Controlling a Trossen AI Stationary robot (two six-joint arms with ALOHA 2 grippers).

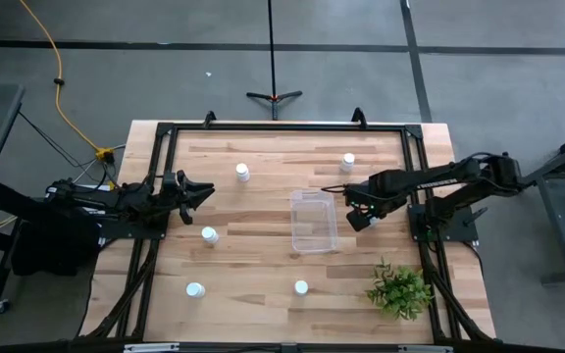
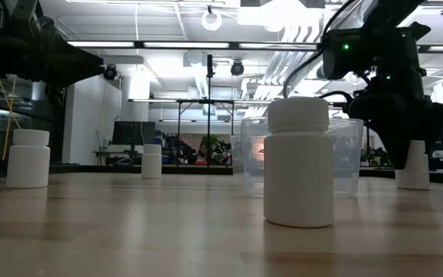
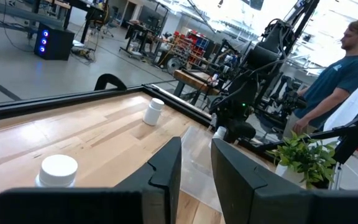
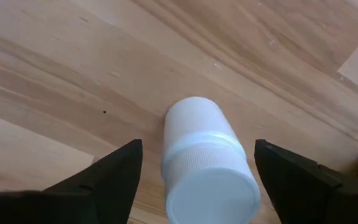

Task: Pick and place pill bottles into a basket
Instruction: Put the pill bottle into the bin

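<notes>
The right claw (image 1: pixel 360 220) hangs just off the basket's (image 1: pixel 314 222) 3 o'clock side, directly over a bottle (image 4: pixel 207 163) that stands upright on the tabletop (image 1: pixel 263 265). In the right wrist view its two fingers (image 4: pixel 107 177) are spread wide, one on each side of the white cap, with clear wood showing between each finger and the bottle. That reads as a straddle before the grasp: the fingers sit apart so they can drop past the cap and close on the body. Nothing is held yet.

The basket lies near the tabletop's middle and looks empty. Its spot makes sense, since both arms can reach it and the bottles ring it. From the basket, they stand at about 1 o'clock (image 1: pixel 347 162) near the far edge, 11 o'clock (image 1: pixel 242 173), 9 o'clock (image 1: pixel 209 234), 8 o'clock (image 1: pixel 195 289) near the front left, and 6 o'clock (image 1: pixel 301 287). The one under the right claw is the closest, so it is likely the first pick, with a short carry to the bin.

The left claw (image 1: pixel 204 191) waits at the tabletop's 9 o'clock edge, pointing inward. Its fingers (image 3: pixel 241 180) stand narrow, a slim gap between them, holding nothing. A plant (image 1: pixel 398 290) sits at the basket's 4 o'clock, near the front right corner, clear of the right arm's path. A person (image 3: pixel 334 81) stands beyond the tabletop's right side, hands off the work.
</notes>
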